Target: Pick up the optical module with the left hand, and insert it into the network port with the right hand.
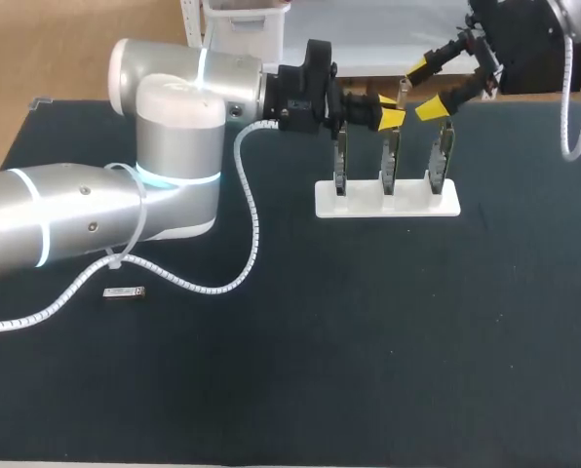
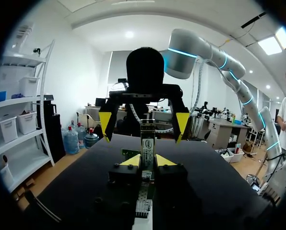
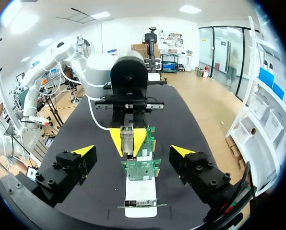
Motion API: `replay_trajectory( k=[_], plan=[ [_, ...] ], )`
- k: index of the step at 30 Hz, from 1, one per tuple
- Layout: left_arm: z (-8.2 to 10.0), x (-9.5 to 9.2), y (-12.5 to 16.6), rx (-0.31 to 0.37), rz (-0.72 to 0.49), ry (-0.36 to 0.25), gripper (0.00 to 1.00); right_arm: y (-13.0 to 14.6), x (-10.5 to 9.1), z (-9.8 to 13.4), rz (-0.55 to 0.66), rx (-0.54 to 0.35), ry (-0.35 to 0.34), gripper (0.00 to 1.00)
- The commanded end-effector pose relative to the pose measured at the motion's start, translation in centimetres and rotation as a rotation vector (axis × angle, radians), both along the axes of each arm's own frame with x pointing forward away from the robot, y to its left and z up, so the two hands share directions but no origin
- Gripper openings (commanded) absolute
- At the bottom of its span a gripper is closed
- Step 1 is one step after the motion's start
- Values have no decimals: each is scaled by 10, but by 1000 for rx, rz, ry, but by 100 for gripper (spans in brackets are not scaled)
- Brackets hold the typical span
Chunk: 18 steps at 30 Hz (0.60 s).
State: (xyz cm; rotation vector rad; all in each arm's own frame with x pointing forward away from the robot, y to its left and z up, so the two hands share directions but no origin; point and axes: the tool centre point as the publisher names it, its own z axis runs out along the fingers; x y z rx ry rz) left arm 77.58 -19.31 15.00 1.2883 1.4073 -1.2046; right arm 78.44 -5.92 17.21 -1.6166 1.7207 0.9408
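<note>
Above the white stand [image 1: 388,207] of three upright green circuit cards [image 1: 390,156], the left gripper [image 2: 148,161] has its jaws clamped on a small silver optical module [image 3: 127,139] half-hidden by yellow tips, the right gripper [image 1: 423,88] facing it, jaws wide apart.

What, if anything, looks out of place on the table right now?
A small silver module lies alone on the table beside the left arm, far from the white stand of cards. Nothing else looks askew or damaged.
</note>
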Motion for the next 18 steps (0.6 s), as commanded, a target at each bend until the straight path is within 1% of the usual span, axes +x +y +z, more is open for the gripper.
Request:
replay_trajectory(
  k=[1, 11, 18],
  plan=[
    [1, -1, 0, 5, 2, 2, 0, 1, -3, 5, -6, 5, -8, 100],
    [1, -1, 0, 5, 2, 2, 0, 9, -1, 12, 0, 22, -13, 100],
    [1, -1, 0, 5, 2, 2, 0, 14, -1, 14, 11, 29, -4, 100]
  ],
)
